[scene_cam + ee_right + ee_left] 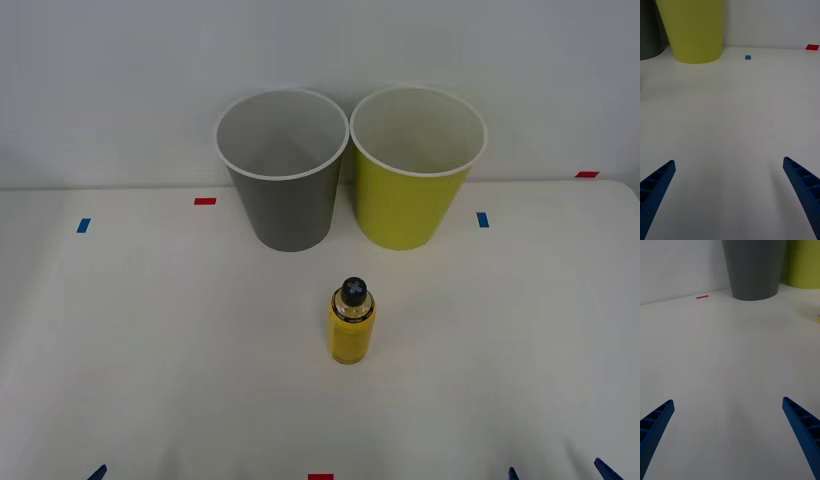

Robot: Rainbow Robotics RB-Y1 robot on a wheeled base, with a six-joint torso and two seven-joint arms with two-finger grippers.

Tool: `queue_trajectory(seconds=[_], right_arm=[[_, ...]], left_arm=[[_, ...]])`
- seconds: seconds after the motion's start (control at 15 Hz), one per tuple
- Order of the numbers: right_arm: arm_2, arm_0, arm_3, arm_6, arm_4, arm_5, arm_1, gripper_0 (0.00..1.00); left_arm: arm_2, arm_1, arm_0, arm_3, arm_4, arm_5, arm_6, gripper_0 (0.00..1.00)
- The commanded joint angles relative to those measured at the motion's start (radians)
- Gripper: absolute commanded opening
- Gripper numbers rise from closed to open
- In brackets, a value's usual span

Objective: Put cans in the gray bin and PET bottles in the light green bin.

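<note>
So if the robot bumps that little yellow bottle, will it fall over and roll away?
Probably, yes. The yellow bottle stands upright on a narrow base and is taller than it is wide, so a bump near its black cap could tip it. Its round body would likely roll across the flat white table. It looks light.

White table with two bins, one bottle and tape marks.

The gray bin and light green bin stand just beside each other at upper centre; the yellow PET bottle stands upright below them, apart. Red tape marks and blue tape marks dot the surface toward the edges.
</note>
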Motion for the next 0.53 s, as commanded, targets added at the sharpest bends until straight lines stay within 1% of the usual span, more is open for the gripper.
queue_trajectory(seconds=[0.07, 0.13, 0.2, 0.27, 0.4, 0.53], right_arm=[[0.000, 0.000, 0.000, 0.000, 0.000, 0.000, 0.000, 1.00], [0.000, 0.000, 0.000, 0.000, 0.000, 0.000, 0.000, 1.00], [0.000, 0.000, 0.000, 0.000, 0.000, 0.000, 0.000, 1.00], [0.000, 0.000, 0.000, 0.000, 0.000, 0.000, 0.000, 1.00], [0.000, 0.000, 0.000, 0.000, 0.000, 0.000, 0.000, 1.00], [0.000, 0.000, 0.000, 0.000, 0.000, 0.000, 0.000, 1.00]], left_arm=[[0.000, 0.000, 0.000, 0.000, 0.000, 0.000, 0.000, 1.00], [0.000, 0.000, 0.000, 0.000, 0.000, 0.000, 0.000, 1.00], [-0.006, -0.008, -0.023, 0.051, 0.012, -0.006, 0.000, 1.00], [-0.003, -0.009, -0.031, 0.057, 0.021, -0.060, 0.006, 1.00], [0.002, -0.009, -0.035, 0.049, 0.058, -0.097, 0.015, 1.00], [-0.011, 0.014, -0.060, 0.035, 0.090, -0.107, 0.015, 1.00]])
